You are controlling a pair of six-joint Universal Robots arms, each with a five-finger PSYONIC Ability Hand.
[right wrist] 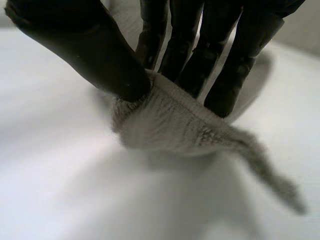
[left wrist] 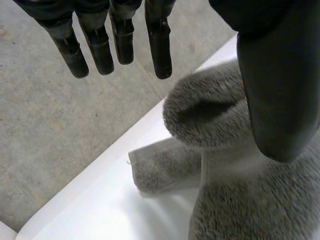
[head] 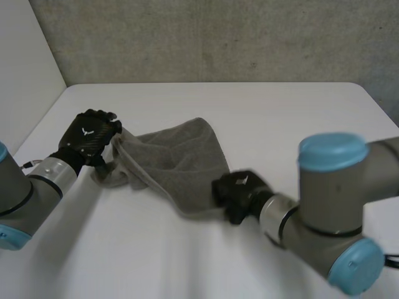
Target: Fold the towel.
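Note:
A grey towel point(head: 174, 162) lies crumpled and bunched on the white table point(head: 262, 112), stretched between both hands. My left hand point(head: 90, 136) is at the towel's left end. In the left wrist view its fingers point(left wrist: 160, 45) are straight and spread above the table edge, and its thumb point(left wrist: 280, 90) rests against a hump of the towel point(left wrist: 215, 110). My right hand point(head: 237, 190) is at the towel's near right corner. There the thumb point(right wrist: 90, 50) and fingers point(right wrist: 200, 55) pinch an edge of the towel point(right wrist: 170, 120), lifted slightly off the table.
The table's left edge point(left wrist: 100, 175) runs close to my left hand, with a white wall point(left wrist: 50, 125) beyond it. A grey wall point(head: 218, 37) stands behind the table. Bare white tabletop lies in front of the towel and to its far right.

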